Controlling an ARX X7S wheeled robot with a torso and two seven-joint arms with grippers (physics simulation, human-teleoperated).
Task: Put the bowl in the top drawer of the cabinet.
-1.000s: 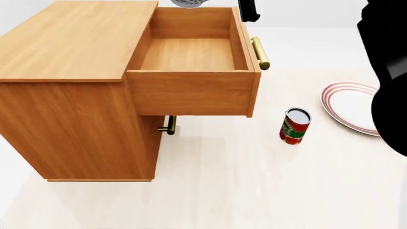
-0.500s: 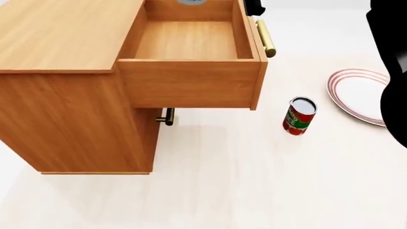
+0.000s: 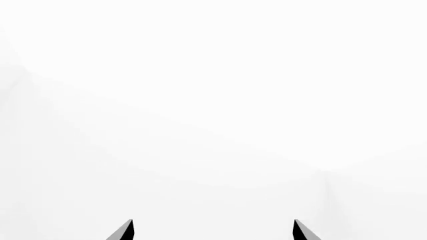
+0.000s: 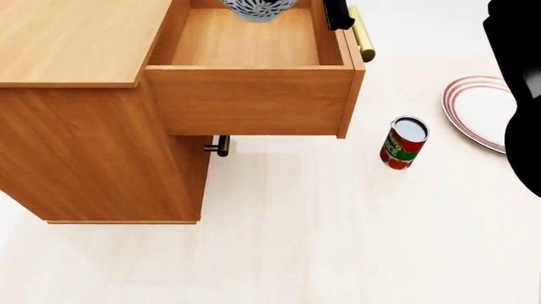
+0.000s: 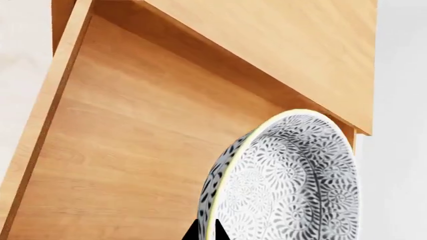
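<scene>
Blue-grey and white leaf speckle covers the bowl (image 5: 287, 185), which in the right wrist view hangs tilted on edge over the pale wood floor of the open drawer (image 5: 133, 150). The right hand (image 5: 205, 231) grips its rim: two dark fingertips meet on the yellow-edged lip, one on each side of the wall. In the head view only the lower part of the bowl (image 4: 258, 9) shows at the top edge, above the far end of the drawer (image 4: 249, 95), with a dark piece of the right arm just beside it near the brass bar handle (image 4: 363, 33). Whether the bowl touches the drawer floor cannot be told.

The drawer is pulled well out from the cabinet (image 4: 93, 126), whose flat top fills the upper left of the head view. Under the drawer a smaller brass handle (image 4: 222, 146) sticks out from the lower front.

On the pale floor to the right of the cabinet stands a red can (image 4: 403, 142), upright, with a green band and a grey lid. Farther right lies a white plate (image 4: 477, 111) with red rings, partly hidden by the robot's black body.

The left hand (image 3: 212, 231) shows only two dark fingertips standing well apart, spread wide, with nothing between them and blank white beyond.
</scene>
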